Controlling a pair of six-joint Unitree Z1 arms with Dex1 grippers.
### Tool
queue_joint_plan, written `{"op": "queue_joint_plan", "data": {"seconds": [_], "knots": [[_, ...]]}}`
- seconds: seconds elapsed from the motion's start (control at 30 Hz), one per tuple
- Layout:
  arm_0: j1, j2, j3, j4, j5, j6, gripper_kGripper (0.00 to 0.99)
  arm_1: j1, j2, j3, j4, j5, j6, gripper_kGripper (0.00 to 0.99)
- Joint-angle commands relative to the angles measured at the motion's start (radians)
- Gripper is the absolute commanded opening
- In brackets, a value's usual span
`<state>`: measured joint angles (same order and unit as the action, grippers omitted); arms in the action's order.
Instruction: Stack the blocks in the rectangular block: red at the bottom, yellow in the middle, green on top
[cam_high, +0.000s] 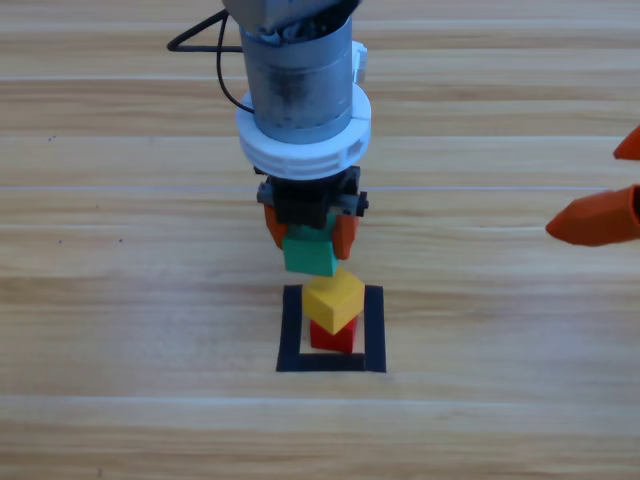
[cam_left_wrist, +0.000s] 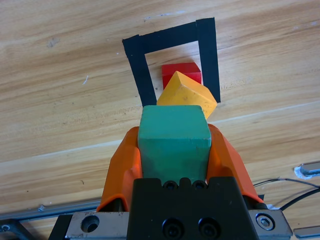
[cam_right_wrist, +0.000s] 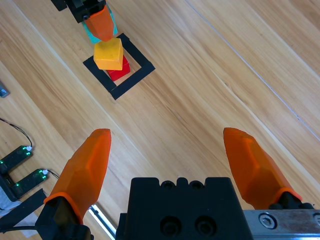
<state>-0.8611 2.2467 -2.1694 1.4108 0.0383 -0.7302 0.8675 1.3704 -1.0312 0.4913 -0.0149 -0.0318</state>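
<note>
The left gripper hung over the middle of the bench, its two orange jaws clamped on opposite sides of the green cube. In the left wrist view the cube filled the space between the jaws, with its outer end sticking out past their tips. It was held in the air just behind and above the stack, not resting on it; in the high view its lower corner sat just beside the yellow cube's upper edge, and whether they touched could not be told.

The red cube sat on the wood inside the black tape outline, toward its middle. The yellow cube rested on top of the red one, turned about a corner so its edges did not line up with those of the red cube below.

The right gripper waited at the right edge of the bench, well apart from the stack, jaws spread wide with nothing between them.
</note>
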Motion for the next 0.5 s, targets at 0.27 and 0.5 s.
{"op": "queue_joint_plan", "data": {"seconds": [0.27,0.5], "knots": [[-0.044,0.045,0.016,0.008,0.003,-0.046,0.000,-0.030,0.029,0.017,0.013,0.013,0.013,0.990],[-0.044,0.054,0.016,0.008,0.005,-0.089,0.000,-0.030,0.029,0.017,0.013,0.013,0.015,0.990]]}}
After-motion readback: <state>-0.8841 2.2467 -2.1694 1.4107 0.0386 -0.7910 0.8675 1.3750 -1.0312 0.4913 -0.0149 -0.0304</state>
